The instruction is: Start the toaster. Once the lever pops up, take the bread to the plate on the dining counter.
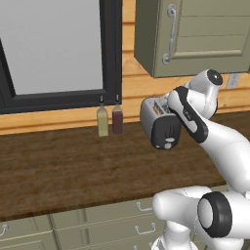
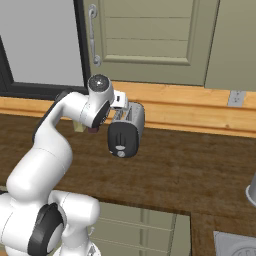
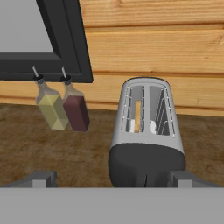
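Gripper (image 3: 111,178) held spread wide above toaster (image 3: 146,131).
Bread (image 3: 137,116) is seen standing in the left slot.

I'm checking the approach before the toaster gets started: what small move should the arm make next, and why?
Probably lower the open gripper toward the lever on the toaster's black end. The fingers stand wide apart above and behind that end, touching nothing, and the bread already sits in the left slot, so pressing the lever down seems to be what's left.
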Tool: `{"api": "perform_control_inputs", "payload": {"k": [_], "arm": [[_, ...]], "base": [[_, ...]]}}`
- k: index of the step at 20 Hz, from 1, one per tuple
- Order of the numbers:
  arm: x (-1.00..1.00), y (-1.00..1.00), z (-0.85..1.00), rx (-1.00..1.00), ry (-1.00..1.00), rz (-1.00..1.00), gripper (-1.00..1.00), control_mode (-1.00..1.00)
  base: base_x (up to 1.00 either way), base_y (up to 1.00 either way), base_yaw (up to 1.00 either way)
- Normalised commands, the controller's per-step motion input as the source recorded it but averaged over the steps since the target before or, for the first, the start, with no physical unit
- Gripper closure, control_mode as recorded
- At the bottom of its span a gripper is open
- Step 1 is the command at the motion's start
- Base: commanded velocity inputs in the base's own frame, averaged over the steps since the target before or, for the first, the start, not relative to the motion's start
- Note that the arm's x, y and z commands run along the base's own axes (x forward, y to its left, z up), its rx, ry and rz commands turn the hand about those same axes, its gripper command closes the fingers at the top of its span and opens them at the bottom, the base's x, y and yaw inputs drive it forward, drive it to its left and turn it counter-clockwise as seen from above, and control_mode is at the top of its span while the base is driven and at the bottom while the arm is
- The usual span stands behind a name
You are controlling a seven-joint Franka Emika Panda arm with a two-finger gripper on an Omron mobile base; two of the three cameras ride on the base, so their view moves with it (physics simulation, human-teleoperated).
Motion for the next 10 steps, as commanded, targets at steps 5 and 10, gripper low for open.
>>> {"api": "perform_control_inputs", "payload": {"k": [5, 10], "arm": [[0.00, 0.00, 0.00, 0.00, 0.00, 0.00, -1.00, -1.00], [0.00, 0.00, 0.00, 0.00, 0.00, 0.00, -1.00, -1.00]], "base": [[0.00, 0.00, 0.00], [0.00, 0.00, 0.00]]}}
